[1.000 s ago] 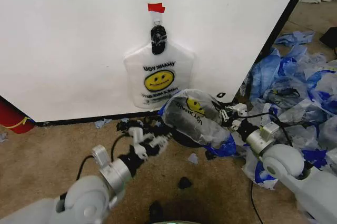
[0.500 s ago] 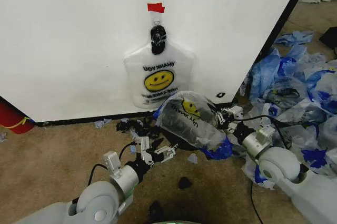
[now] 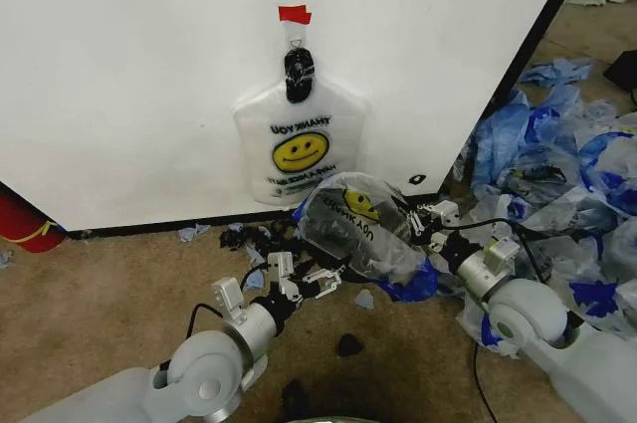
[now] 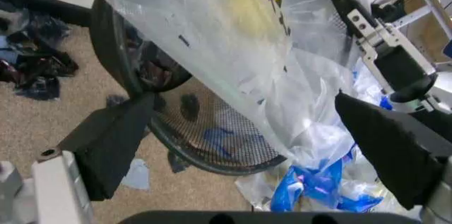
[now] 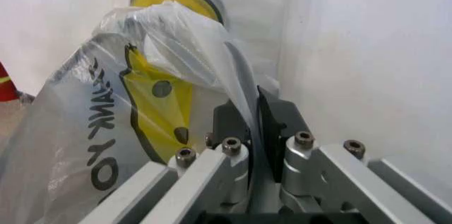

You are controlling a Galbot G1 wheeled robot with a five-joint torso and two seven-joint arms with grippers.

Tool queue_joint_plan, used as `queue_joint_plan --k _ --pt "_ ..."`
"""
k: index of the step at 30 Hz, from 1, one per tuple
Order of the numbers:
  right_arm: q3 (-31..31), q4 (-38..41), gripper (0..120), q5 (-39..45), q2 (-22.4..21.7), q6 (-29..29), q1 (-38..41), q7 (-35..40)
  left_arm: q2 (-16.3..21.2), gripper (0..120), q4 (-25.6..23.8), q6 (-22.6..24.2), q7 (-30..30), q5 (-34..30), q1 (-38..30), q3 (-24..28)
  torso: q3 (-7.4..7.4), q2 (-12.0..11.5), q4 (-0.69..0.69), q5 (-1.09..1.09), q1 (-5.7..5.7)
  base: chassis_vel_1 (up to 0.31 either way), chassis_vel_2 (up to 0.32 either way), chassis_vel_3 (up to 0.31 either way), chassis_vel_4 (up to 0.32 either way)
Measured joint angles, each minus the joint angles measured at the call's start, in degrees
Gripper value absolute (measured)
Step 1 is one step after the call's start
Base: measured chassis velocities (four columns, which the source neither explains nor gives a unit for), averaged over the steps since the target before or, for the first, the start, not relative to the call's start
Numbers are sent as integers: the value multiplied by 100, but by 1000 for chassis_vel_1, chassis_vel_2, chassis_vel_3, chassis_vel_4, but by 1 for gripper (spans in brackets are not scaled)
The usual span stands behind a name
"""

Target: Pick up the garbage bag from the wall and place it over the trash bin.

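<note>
"THANK YOU" garbage bag (image 3: pixel 360 227) pinched in right pincer (image 3: pixel 430 224).

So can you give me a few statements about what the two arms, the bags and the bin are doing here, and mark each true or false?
1. The right tool is shut on the garbage bag. True.
2. The left tool is clamped on the bag. False: its fingers are open, either side of the bag and the trash bin, gripping nothing.
3. Another smiley bag hangs on the wall. True.
4. The trash bin is red plastic. False: it is black wire mesh.
5. A heap of blue-and-white bags lies on the robot's right. True.
</note>
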Motion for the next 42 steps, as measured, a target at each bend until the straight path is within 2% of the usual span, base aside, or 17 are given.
queue_joint_plan --k 13,22,26,27,31,34,35,41,42 --pt "-49 -105 0 -1 6 16 59 -24 -253 100 45 3 -197 -375 -639 401 0 0 -1 1 0 0 0 0 0" --pt "-44 -124 0 -1 4 40 64 -31 -403 99 195 -37 -272 -415 -898 619 0 0 0 0 0 0 0 0 0" --pt "-36 -150 0 -14 30 67 56 -41 -456 86 230 -59 -372 -415 -907 688 0 0 0 1 0 0 0 0 0" --pt "-36 -150 0 -14 30 67 56 -41 -456 86 230 -59 -372 -415 -907 688 0 0 0 1 0 0 0 0 0" --pt "-32 -154 0 -20 33 86 49 -47 -469 67 249 -60 -410 -411 -923 707 0 -1 0 1 0 0 0 0 0" --pt "-32 -173 0 -20 34 95 64 -49 -468 57 261 -66 -415 -411 -964 726 0 -1 0 1 0 0 0 0 0" --pt "-32 -173 0 -20 34 95 64 -49 -468 57 261 -66 -415 -411 -964 726 0 -1 0 1 0 0 0 0 0" --pt "-48 -221 0 -21 69 97 97 -58 -463 31 285 -82 -467 -411 -991 758 0 -1 0 1 0 0 0 0 0" --pt "-48 -221 0 -21 69 97 97 -58 -463 31 285 -82 -467 -411 -991 758 0 -1 0 1 0 0 0 0 0"
